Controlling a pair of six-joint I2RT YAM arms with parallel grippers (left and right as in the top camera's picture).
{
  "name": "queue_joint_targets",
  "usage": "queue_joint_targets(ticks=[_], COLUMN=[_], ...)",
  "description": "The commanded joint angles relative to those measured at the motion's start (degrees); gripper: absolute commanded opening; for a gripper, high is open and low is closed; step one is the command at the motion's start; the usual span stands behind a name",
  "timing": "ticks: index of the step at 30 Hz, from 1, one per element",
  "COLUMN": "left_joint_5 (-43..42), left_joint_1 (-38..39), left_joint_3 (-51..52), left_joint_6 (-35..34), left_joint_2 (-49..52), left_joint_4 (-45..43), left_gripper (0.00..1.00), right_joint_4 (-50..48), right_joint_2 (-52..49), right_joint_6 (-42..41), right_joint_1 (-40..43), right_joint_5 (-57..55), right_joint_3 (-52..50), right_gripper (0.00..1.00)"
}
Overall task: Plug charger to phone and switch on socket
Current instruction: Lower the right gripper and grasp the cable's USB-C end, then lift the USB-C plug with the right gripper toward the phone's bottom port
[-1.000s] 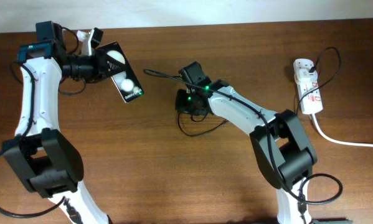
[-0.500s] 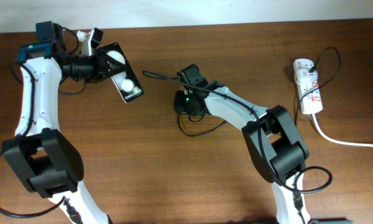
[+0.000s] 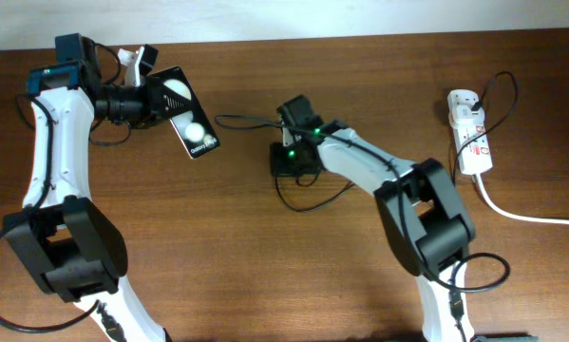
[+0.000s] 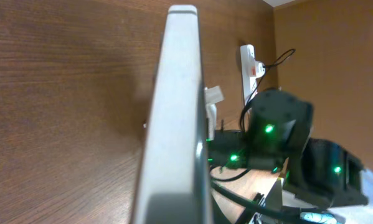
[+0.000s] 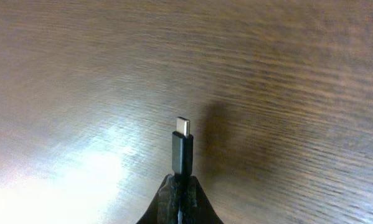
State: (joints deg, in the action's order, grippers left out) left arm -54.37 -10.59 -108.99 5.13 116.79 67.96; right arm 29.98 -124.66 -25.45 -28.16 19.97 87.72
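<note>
While the left gripper [image 3: 162, 95] clamps the phone [image 3: 193, 122] well apart from the socket [image 3: 469, 133], the right gripper [image 5: 180, 194], nearer the socket, pinches the charger [image 5: 182, 154] behind its tip.

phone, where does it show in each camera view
Overhead: phone at upper left, screen facing up.
Left wrist: seen edge-on, running up the centre.
Right wrist: not in it.
Shared landmark: white socket, far right overhead, upper right in left wrist.
</note>
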Motion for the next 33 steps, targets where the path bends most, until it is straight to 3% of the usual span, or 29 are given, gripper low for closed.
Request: queue_joint_targets(ticks=[1,5,15,23,28,33], left_joint_5=[-1.3,-1.3,-1.3,-2.4,-2.8,-13.0], left_joint_1=[-0.2,0.0,5.8,7.0,9.4,10.5], left_joint_3=[-0.9,-0.9,-0.9,-0.9,-0.9,-0.9], left_joint_6=[0.1,0.1,0.2,0.2,0.2,0.6], left_joint_2=[-1.4,-1.4,-1.4,-1.4,-1.4,-1.4], left_joint_4=[0.0,0.1,0.1,0.3,0.2,-3.1], left_gripper=[0.0,0.0,0.0,0.0,0.0,0.0], right_joint_4=[1.5,5.2,12.7,23.0,17.3,8.5], right_joint_2=[9.2,16.7,30.9,38.7,44.4,50.9], right_joint_6=[8.2,10.5,10.7,17.7,16.1,11.4], right_joint_1=[3.8,6.4,7.6,18.6,20.0,20.0], right_joint_5=[8.4,13.9,15.6,31.3,32.1,32.1], right_joint_3=[-0.3,-0.3,-0.3,-1.7,-14.1,-25.7], right_gripper=[0.04,0.04,0.04,0.04,0.04,0.04])
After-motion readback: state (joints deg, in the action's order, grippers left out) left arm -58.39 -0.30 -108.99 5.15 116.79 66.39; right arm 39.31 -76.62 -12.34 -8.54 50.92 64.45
